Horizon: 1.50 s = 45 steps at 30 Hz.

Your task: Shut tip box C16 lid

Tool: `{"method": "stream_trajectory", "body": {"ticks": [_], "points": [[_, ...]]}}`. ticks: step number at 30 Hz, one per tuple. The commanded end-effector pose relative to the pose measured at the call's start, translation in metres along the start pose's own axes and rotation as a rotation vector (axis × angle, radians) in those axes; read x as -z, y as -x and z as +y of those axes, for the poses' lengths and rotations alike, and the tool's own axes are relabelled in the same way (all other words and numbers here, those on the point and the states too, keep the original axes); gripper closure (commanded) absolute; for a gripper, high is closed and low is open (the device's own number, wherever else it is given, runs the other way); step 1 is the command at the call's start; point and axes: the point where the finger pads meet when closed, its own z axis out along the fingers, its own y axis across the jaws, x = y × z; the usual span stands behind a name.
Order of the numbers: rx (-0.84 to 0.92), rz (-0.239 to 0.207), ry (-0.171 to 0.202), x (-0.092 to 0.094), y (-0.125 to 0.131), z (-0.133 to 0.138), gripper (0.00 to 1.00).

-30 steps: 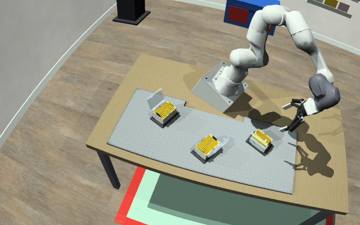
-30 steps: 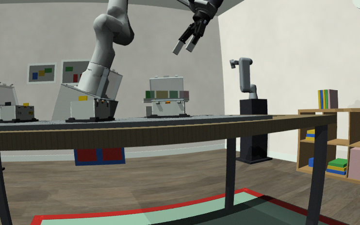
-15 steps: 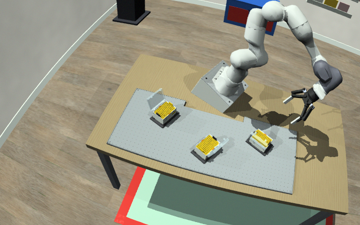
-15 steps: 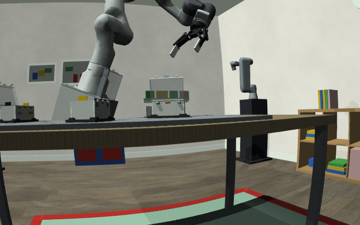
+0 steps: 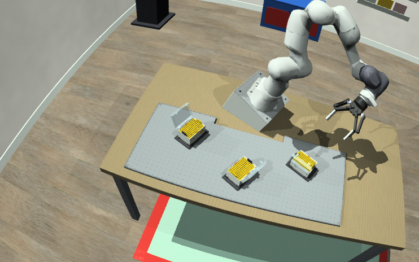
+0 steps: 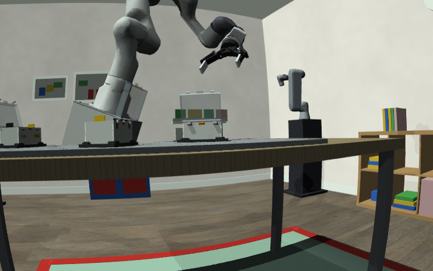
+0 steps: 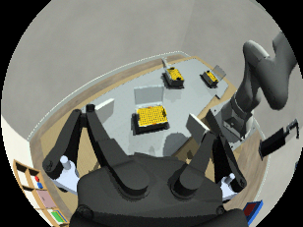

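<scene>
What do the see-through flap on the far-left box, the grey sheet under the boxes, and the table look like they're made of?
The lid looks like clear plastic: the grey surface shows through it. The grey sheet looks like matte metal, perhaps aluminium, going by its regular grid of small holes, though that is a guess. The table top looks like light wood or laminate with fine grain lines, on dark legs, possibly painted metal.

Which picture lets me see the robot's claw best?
The top view: the gripper hangs wide open and empty above the table's edge, both fingers plain. The exterior view shows it high up, side-on. The wrist view shows its dark finger links and pale fingertips from behind.
</scene>
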Motion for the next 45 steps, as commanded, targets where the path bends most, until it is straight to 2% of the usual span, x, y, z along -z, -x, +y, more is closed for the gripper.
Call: {"method": "stream_trajectory", "body": {"ticks": [1,2,4,11,13,17,29,45], "points": [[0.018,0.087,-0.077,-0.003,-0.003,-0.002,0.0],[0.033,0.11,-0.095,-0.007,-0.002,0.0,0.0],[0.033,0.11,-0.095,-0.007,-0.002,0.0,0.0],[0.136,0.282,-0.215,-0.013,-0.003,0.002,0.0],[0.164,0.335,-0.243,-0.02,-0.005,0.003,0.0],[0.215,0.431,-0.295,-0.02,-0.005,0.003,0.0],[0.215,0.431,-0.295,-0.02,-0.005,0.003,0.0],[0.215,0.431,-0.295,-0.066,0.048,0.006,0.0]]}}
